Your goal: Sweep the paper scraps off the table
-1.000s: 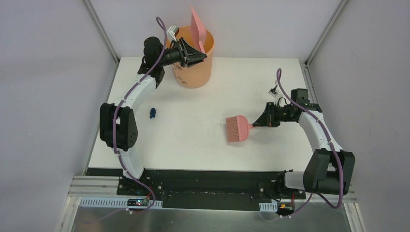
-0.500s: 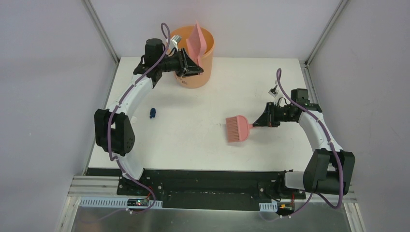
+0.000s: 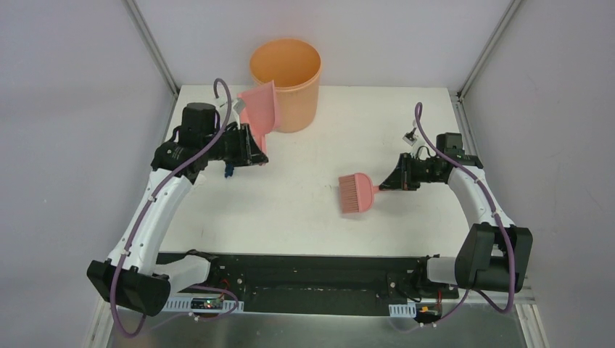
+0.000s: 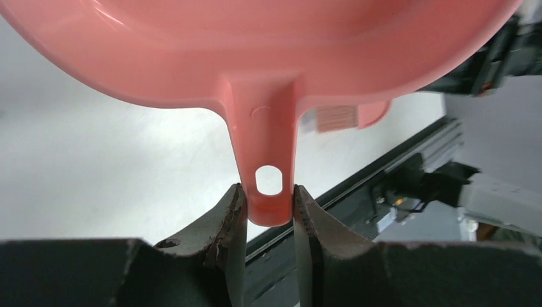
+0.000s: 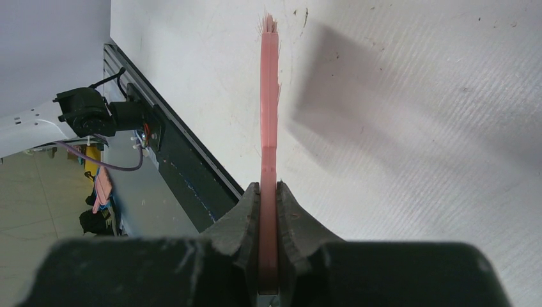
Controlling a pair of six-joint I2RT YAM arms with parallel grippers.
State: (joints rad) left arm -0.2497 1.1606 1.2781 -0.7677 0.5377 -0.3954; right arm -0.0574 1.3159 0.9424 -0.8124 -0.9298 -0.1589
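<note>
Top external view: one dark blue paper scrap (image 3: 228, 172) lies at nine o'clock on the tabletop (image 3: 312, 217). The dustpan (image 3: 259, 109), handle clamped in the left fingers (image 4: 227, 217), has swung down from the twelve o'clock bucket (image 3: 286, 72) to it, likely for another sweep; right fingers (image 5: 249, 217) stay clenched on the brush (image 3: 354, 193).
</note>
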